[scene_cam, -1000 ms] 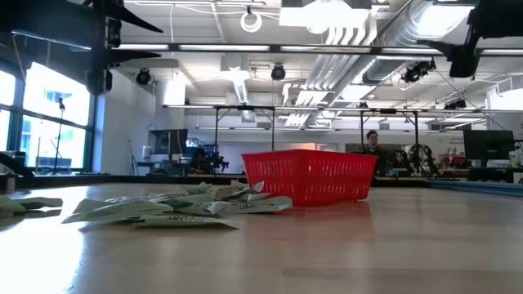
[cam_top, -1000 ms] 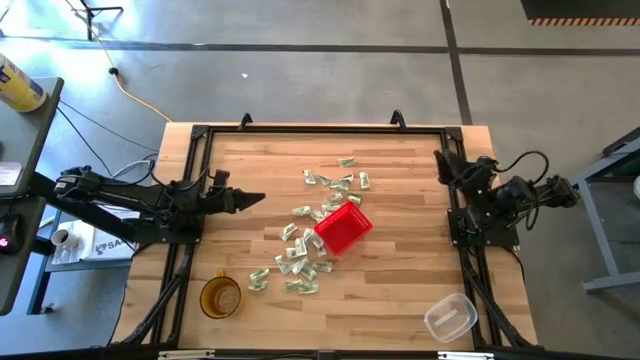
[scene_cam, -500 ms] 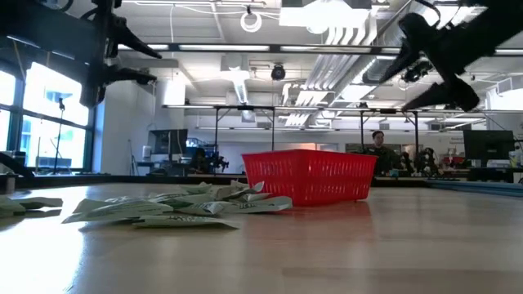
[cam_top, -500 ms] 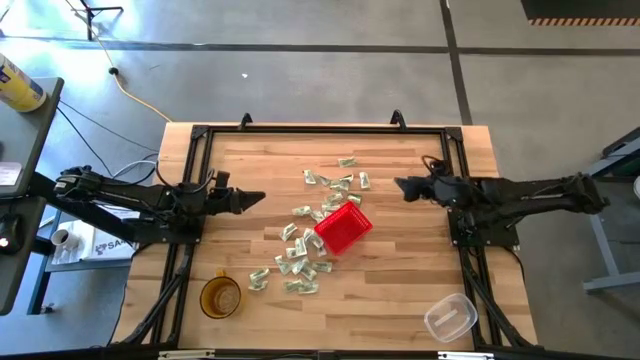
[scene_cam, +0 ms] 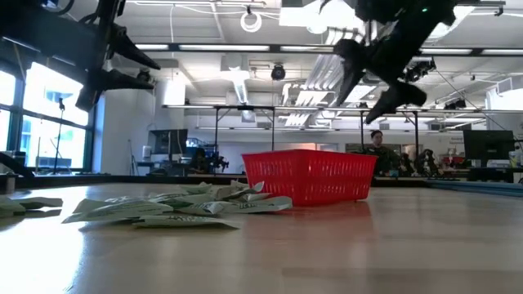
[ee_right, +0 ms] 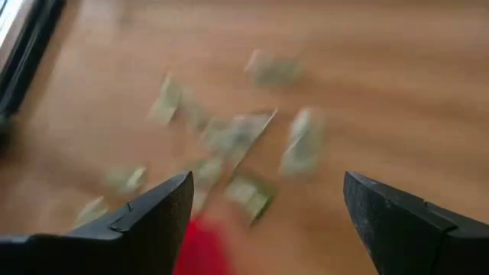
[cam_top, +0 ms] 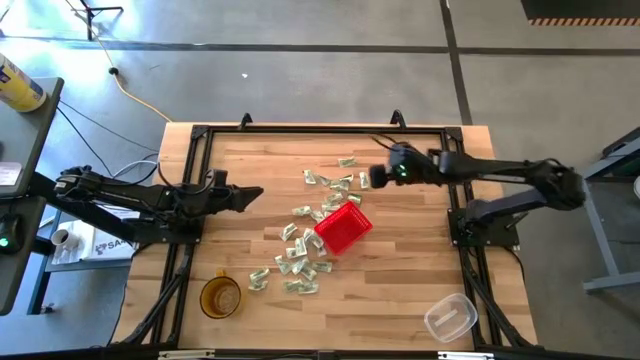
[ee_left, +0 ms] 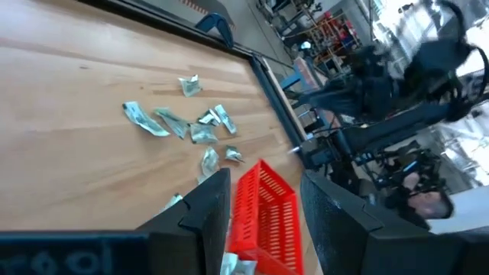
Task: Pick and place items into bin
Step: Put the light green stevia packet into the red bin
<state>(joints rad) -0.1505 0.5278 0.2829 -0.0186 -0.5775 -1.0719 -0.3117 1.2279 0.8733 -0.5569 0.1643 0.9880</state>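
Note:
The red basket [cam_top: 343,228] stands on the wooden table near its middle; it also shows in the low view [scene_cam: 310,175] and the left wrist view [ee_left: 263,218]. Many small pale green-and-white packets lie flat around it, one group on its far side [cam_top: 338,181] and one on its near left [cam_top: 293,262]. My right gripper [cam_top: 372,177] is open and empty, held in the air above the far packets [ee_right: 237,134]. My left gripper [cam_top: 258,193] is open and empty, held above the table to the left of the basket, pointing at it [ee_left: 263,198].
An amber round cup [cam_top: 221,296] stands near the table's near left corner. A clear plastic container [cam_top: 450,317] lies near the near right corner. A black frame rail [cam_top: 320,128] runs round the table. A person [scene_cam: 373,140] stands in the room beyond.
My right arm has swung out from its folded place at the table's right edge toward the left, and its gripper now hangs over the far packets. My left gripper has tipped a little downward. The basket and packets have not moved.

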